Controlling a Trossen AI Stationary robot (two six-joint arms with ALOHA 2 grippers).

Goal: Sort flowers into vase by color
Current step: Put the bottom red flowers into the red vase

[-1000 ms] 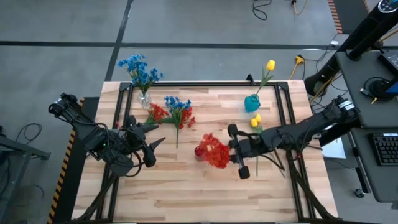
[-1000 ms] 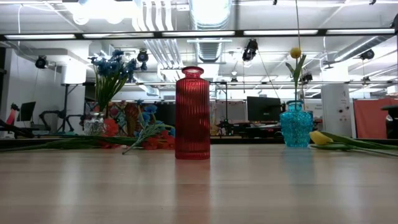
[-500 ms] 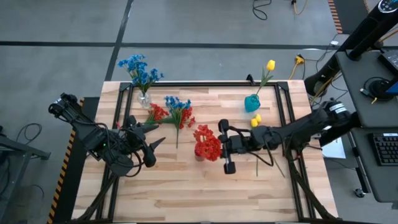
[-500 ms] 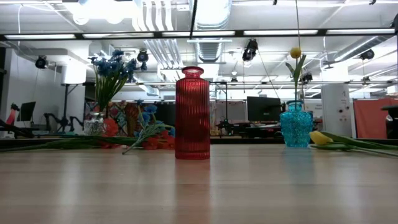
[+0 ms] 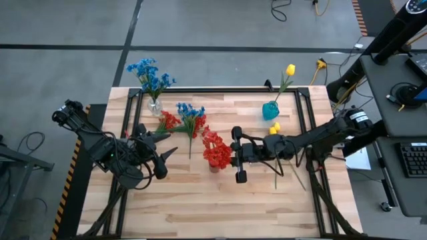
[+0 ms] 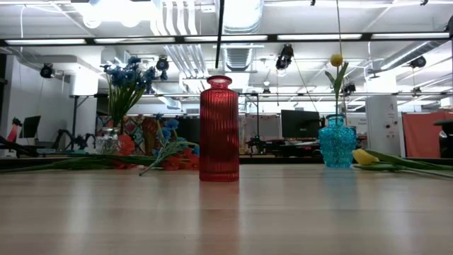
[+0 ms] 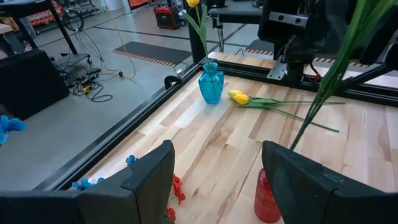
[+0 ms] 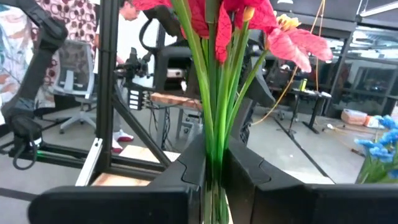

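A red flower sprig (image 5: 215, 147) with long green stems is in my right gripper (image 5: 228, 152), which is shut on it at the table's middle. The stem's lower end (image 6: 219, 49) hangs just above the mouth of the red ribbed vase (image 6: 219, 129), which stands upright on the table. In the left wrist view the stem (image 7: 323, 87) slants down toward the vase (image 7: 268, 198). My left gripper (image 5: 160, 157) waits open at the left with nothing between its fingers (image 7: 149, 180). My right gripper pinches the red sprig's bundle of green stems (image 8: 214, 146) between its two fingers. The fingers come about level from the table's right side and lie across the stems. The sprig is lifted clear and stands nearly upright, its red petals (image 8: 249, 18) above the fingers.
A clear vase (image 5: 155, 107) with blue flowers (image 5: 151, 75) stands at the far left. Loose blue (image 5: 191, 115) and red sprigs (image 5: 169, 121) lie beside it. A teal vase (image 5: 270, 111) holds a yellow flower (image 5: 290, 69); another yellow flower (image 5: 274, 130) lies nearby.
My right gripper has carried the red sprig toward the table's left edge and a little down, tipping upward as it went. The red head now stands over the red vase. In the low view the stem's lower end has come down to just above the vase's mouth.
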